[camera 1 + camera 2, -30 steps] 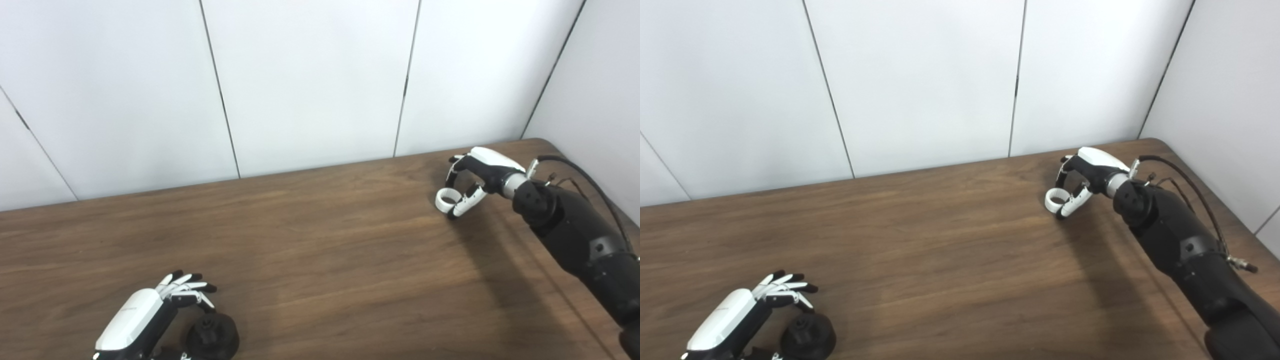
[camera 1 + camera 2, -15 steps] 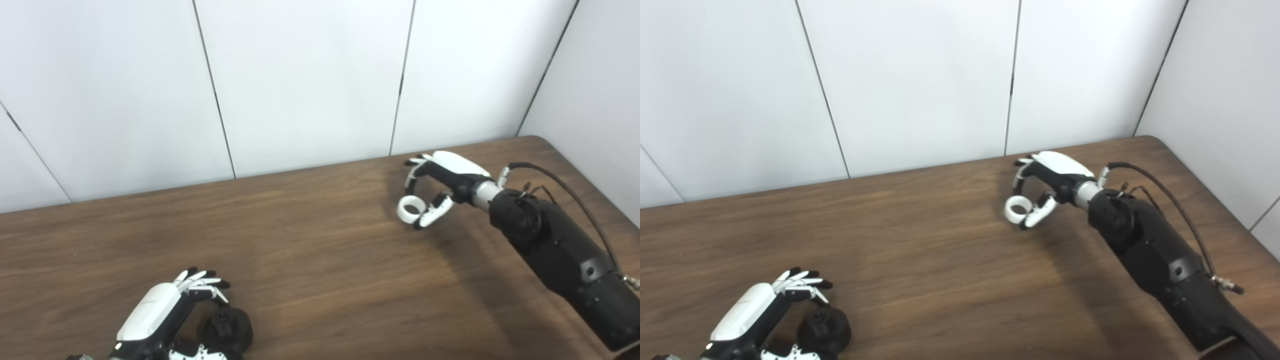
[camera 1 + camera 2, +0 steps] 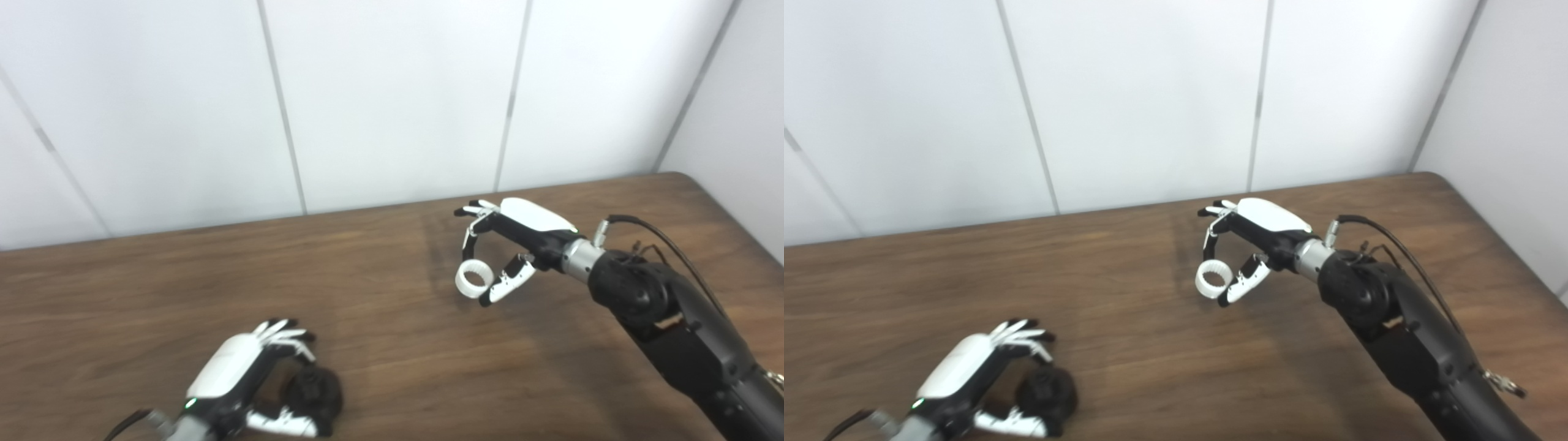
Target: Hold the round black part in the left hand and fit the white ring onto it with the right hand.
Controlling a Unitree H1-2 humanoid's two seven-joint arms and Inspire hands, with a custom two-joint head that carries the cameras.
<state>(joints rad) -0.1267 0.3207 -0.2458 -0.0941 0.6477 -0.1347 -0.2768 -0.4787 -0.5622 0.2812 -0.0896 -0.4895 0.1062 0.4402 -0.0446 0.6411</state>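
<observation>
The round black part [image 3: 315, 392] is at the front left of the table, gripped in my left hand [image 3: 245, 380], whose curled fingers and thumb wrap around it. The white ring [image 3: 473, 278] hangs in the air above the table's middle right, pinched between the fingers and thumb of my right hand [image 3: 508, 245]. A wide stretch of table separates the ring from the black part. In the right eye view the ring [image 3: 1212, 276] and the black part [image 3: 1048, 392] show the same way.
The brown wooden table [image 3: 392, 331] runs to a white panelled wall [image 3: 367, 98] at the back and on the right. A black cable [image 3: 661, 236] loops off my right forearm.
My right hand has carried the white ring leftward and a little toward me. My left hand has kept hold of the black part and shifted it slightly right. The camera view has also shifted.
</observation>
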